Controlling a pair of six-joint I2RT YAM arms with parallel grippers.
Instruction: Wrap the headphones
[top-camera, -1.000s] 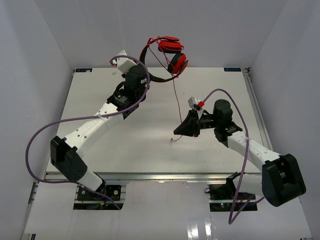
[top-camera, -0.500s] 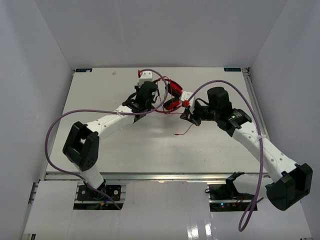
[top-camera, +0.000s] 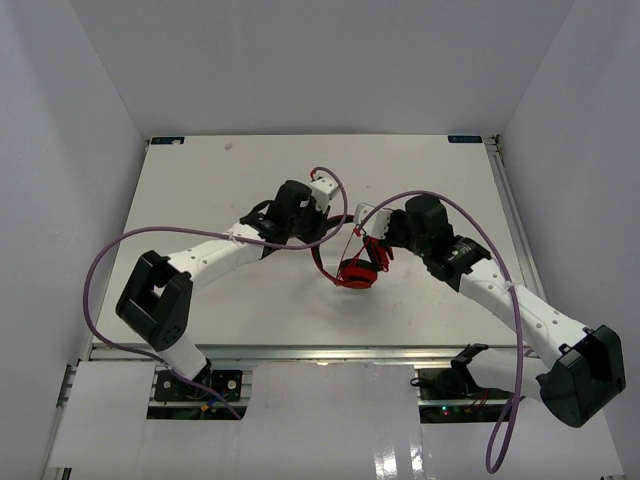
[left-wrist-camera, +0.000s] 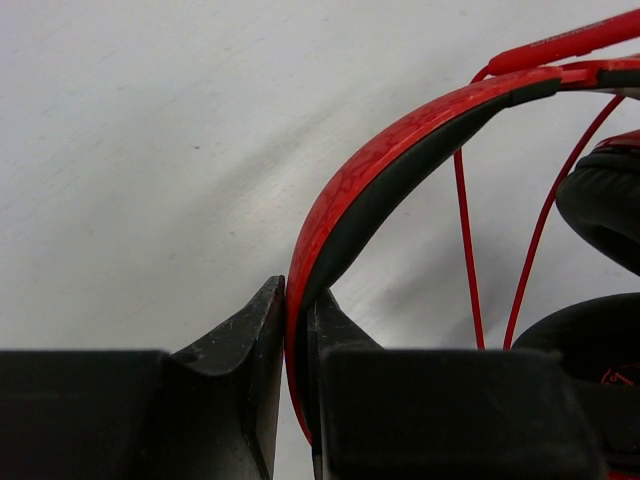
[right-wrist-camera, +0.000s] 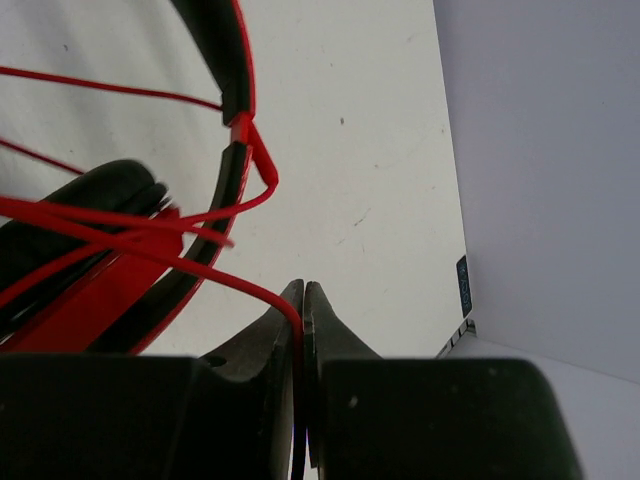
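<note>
The red headphones (top-camera: 355, 272) hang low over the middle of the table between my two grippers. My left gripper (top-camera: 322, 222) is shut on the headband (left-wrist-camera: 400, 150), red outside and black-lined inside, which arches up to the right in the left wrist view. Black ear pads (left-wrist-camera: 605, 210) show at that view's right edge. My right gripper (top-camera: 372, 240) is shut on the thin red cord (right-wrist-camera: 215, 278), which runs from its jaws to the ear cup (right-wrist-camera: 90, 260) and crosses it in several strands. The cord's free end is hidden.
The white table (top-camera: 200, 190) has metal rails at its right edge (top-camera: 505, 200) and near edge. Thick purple cables (top-camera: 110, 262) loop from both arms. Grey walls close in the back and sides.
My left gripper has come toward the near middle of the table with the headphones. The ear cups, high at the back a second ago, now hang low between the grippers. The trailing cord end is gone from the table.
</note>
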